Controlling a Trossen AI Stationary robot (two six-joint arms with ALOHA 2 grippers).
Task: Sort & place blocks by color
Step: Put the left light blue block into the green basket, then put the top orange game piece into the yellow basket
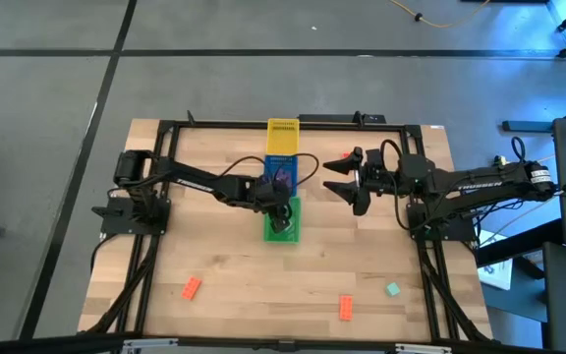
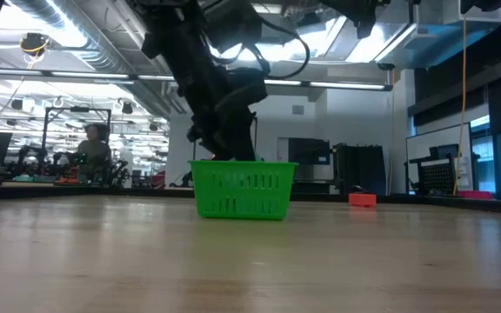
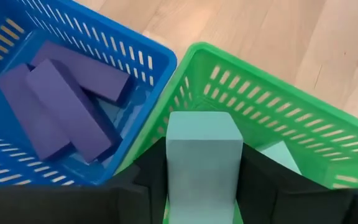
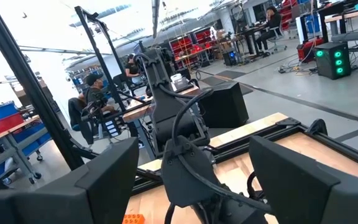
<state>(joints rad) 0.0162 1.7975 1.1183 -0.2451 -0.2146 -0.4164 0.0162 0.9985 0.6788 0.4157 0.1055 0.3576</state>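
My left gripper (image 3: 204, 199) is letting go of a mint-green block (image 3: 204, 155) and reaches down into the green basket (image 1: 283, 224), which stands mid-table. A second mint block (image 3: 279, 155) lies on that basket's floor. Behind it, the blue basket (image 3: 135, 56) holds three purple blocks (image 3: 61, 106), one lying across the others. Two orange blocks (image 1: 192, 287) (image 1: 346, 307) and a teal block (image 1: 392, 289) lie flat near the table's front edge. My right gripper (image 1: 345, 182) hangs open to the right of the baskets, holding nothing. My left gripper has the mint block with its two long side faces (image 3: 173, 174) between the two fingers (image 3: 145, 186), with the block's free end sticking out ahead of them. The fingers slant down from the table's left. The block hangs over the green basket's inside; whether it touches the floor I cannot tell.
A yellow basket (image 1: 283, 133) stands at the far end of the row of three. The dark frame rail (image 1: 263, 123) runs around the tabletop. Bare wood lies left of the baskets and between the front-edge blocks.
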